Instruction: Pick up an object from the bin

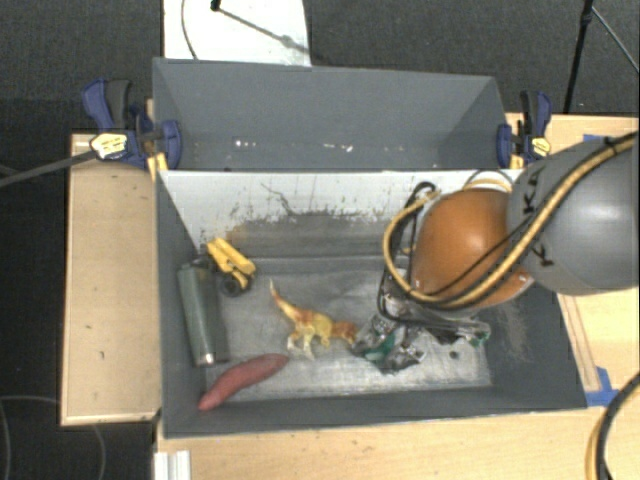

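Grey metal bin (pixel 330 383) in the middle of the frame, with sloping walls and a flat floor scuffed and streaked pale toward the top. On the floor at left, a grey-green cylinder (pixel 198 313) lying lengthwise along the left wall. Just above its upper end, a small yellow toy vehicle (pixel 230 262) with dark wheels. At lower left, a reddish elongated thing (pixel 243 379), tilted, close by the cylinder's lower end. Near the centre, a yellow-and-orange toy dinosaur (pixel 310 324), tail pointing to upper left. Just right of it, a small green-and-dark thing (pixel 385 351), partly hidden, kind unclear.
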